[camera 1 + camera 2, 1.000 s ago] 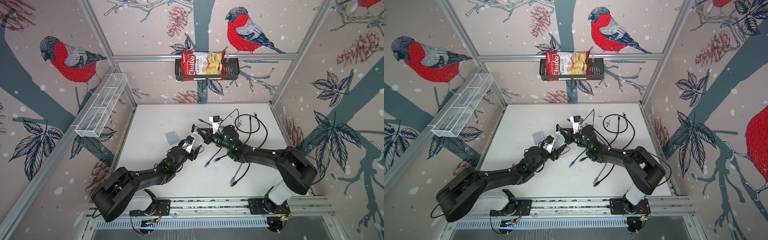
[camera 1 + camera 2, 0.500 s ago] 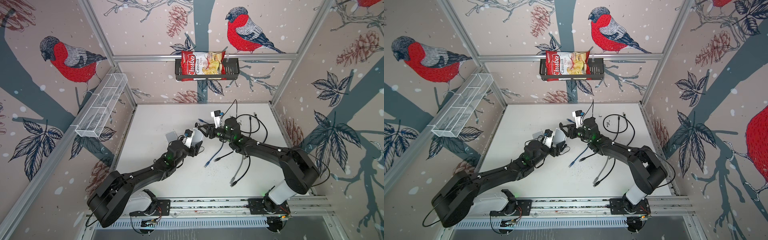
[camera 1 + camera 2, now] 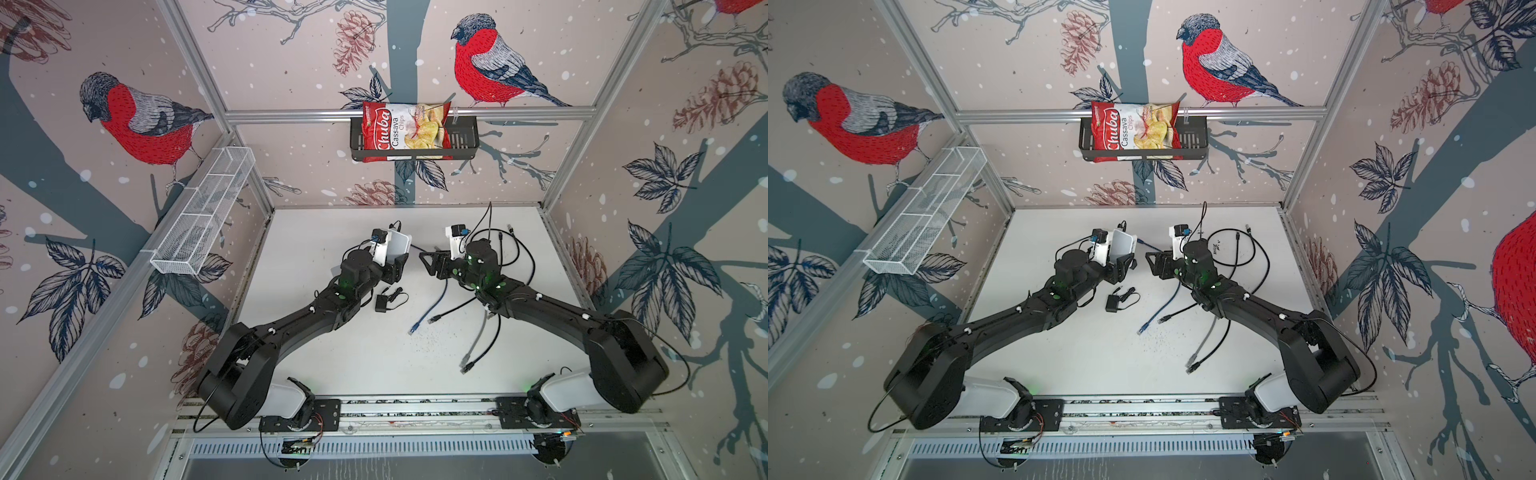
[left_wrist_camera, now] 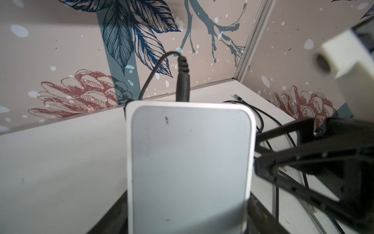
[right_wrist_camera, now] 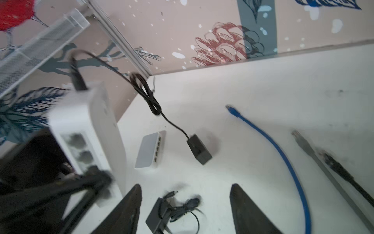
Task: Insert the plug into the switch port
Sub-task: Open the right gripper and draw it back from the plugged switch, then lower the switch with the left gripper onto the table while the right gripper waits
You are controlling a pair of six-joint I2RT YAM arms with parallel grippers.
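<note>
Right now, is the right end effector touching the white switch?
Apart. In a top view, bare table shows between the open right end effector and the white switch that the left end effector holds.

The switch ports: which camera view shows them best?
The right wrist view: the switch turns its ports toward it, slightly blurred. The left wrist view shows only its flat face; both top views show it small, ports hidden.

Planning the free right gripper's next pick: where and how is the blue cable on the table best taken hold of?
Grip the blue cable just behind its plug, coming straight down with the jaws across it. That end lies flat on bare table, apart from the other cables, and a grip there should leave the plug's tip free.
</note>
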